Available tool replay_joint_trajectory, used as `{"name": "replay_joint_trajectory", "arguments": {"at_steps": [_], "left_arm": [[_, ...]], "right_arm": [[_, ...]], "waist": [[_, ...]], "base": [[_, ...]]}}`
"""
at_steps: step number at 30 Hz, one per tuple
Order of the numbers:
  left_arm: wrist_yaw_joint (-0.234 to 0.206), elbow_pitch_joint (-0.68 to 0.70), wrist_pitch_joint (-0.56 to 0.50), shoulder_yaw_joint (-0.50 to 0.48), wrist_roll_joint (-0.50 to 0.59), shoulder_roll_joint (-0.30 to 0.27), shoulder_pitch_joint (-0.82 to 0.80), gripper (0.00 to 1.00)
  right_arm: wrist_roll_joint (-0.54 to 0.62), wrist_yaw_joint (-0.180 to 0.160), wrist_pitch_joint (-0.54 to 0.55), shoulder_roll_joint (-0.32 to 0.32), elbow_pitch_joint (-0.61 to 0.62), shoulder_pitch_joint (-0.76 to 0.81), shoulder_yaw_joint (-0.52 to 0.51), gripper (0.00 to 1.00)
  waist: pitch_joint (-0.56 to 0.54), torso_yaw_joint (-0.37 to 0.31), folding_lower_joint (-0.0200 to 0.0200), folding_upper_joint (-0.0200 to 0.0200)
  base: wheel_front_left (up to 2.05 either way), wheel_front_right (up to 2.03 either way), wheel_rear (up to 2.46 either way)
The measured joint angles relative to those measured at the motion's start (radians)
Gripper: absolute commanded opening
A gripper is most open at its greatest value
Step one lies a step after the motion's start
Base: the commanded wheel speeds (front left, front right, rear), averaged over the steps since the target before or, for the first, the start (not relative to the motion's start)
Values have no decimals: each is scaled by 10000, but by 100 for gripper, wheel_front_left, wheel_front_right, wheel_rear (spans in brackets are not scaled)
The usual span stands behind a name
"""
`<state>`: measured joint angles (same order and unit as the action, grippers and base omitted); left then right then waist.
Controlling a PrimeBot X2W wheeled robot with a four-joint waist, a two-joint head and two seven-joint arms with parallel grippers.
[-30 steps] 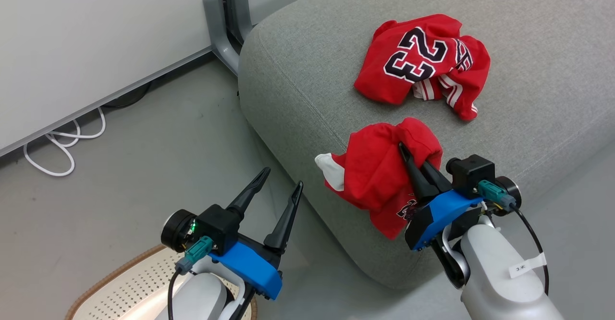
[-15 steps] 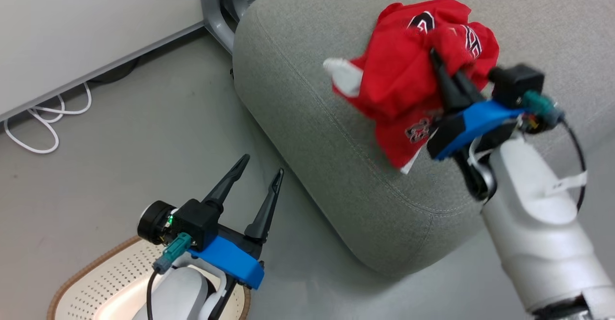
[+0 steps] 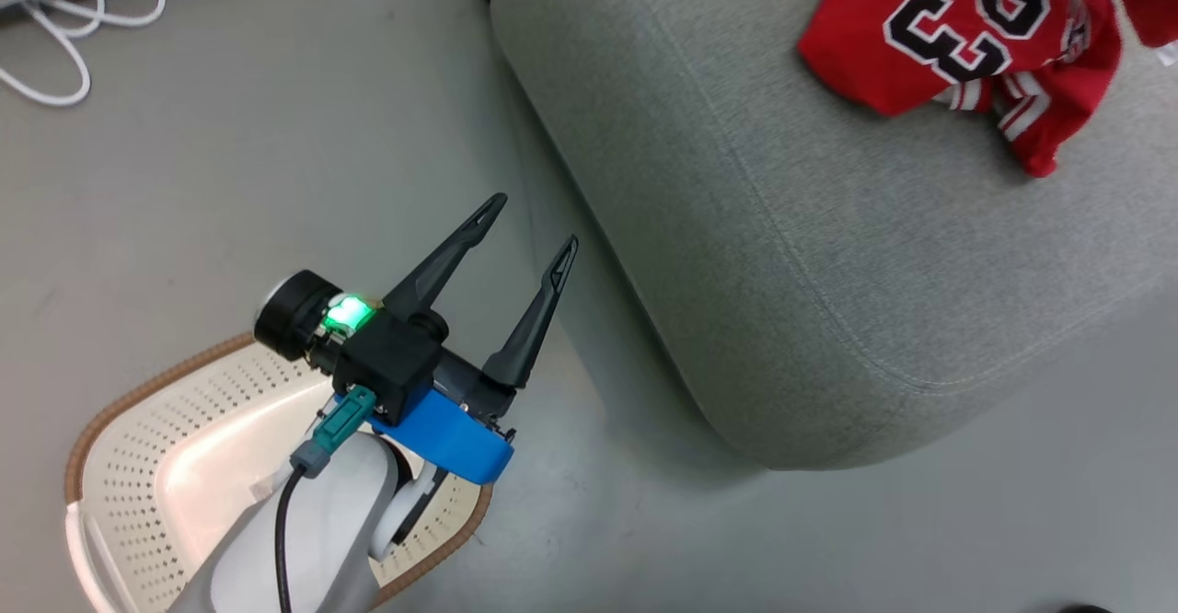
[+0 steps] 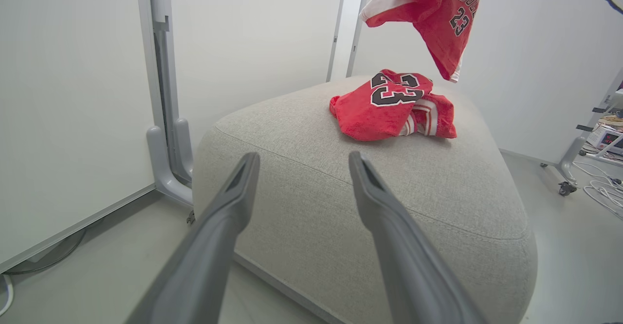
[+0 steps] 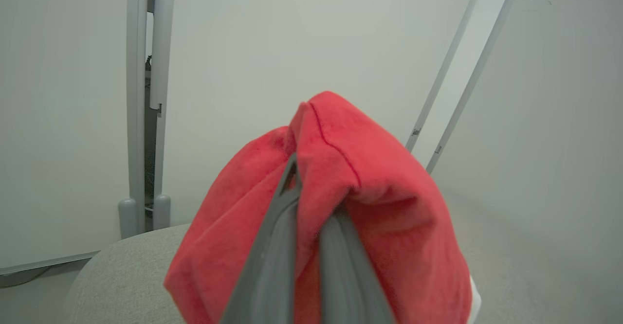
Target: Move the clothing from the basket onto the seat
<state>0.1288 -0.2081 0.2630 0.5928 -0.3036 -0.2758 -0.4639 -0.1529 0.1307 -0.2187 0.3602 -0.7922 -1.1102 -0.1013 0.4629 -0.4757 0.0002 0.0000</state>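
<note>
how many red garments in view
2. One jersey lies on the seat; the other garment hangs above it, clamped in the right gripper. The left arm covers part of the basket, so more may be hidden.

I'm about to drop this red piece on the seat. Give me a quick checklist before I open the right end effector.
1. Grip: right end effector shut on the held garment: ok.
2. Position: held garment hangs in the air over the seat, apart from the jersey: ok.
3. Landing room: bare cushion beside the jersey: ok.
4. Left end effector open, holding nothing, off the seat: ok.
5. Basket emptied: cannot tell, the left arm hides part of it.
</note>
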Motion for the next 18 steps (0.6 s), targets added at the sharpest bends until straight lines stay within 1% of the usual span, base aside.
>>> {"name": "replay_joint_trajectory", "arguments": {"at_steps": [5, 9, 14, 18], "left_arm": [[0, 314, 0, 253, 150, -230, -578, 100], [0, 610, 0, 226, 259, -374, -855, 100], [-54, 853, 0, 157, 341, -533, -943, 100], [-148, 899, 0, 96, 337, -596, -940, 100]], "right_arm": [[29, 0, -201, 140, -688, -35, -794, 0], [113, 0, -303, 144, -1381, 67, -1243, 0], [213, 0, -376, -69, -2159, 103, -1630, 0], [422, 0, -399, -234, -2435, 90, -1697, 0]], "waist": [[874, 473, 0, 0], [1515, 817, 1, 0], [2144, 1120, 1, 0], [2381, 1244, 0, 0]], "base": [[0, 0, 0], [0, 0, 0], [0, 0, 0], [0, 0, 0]]}}
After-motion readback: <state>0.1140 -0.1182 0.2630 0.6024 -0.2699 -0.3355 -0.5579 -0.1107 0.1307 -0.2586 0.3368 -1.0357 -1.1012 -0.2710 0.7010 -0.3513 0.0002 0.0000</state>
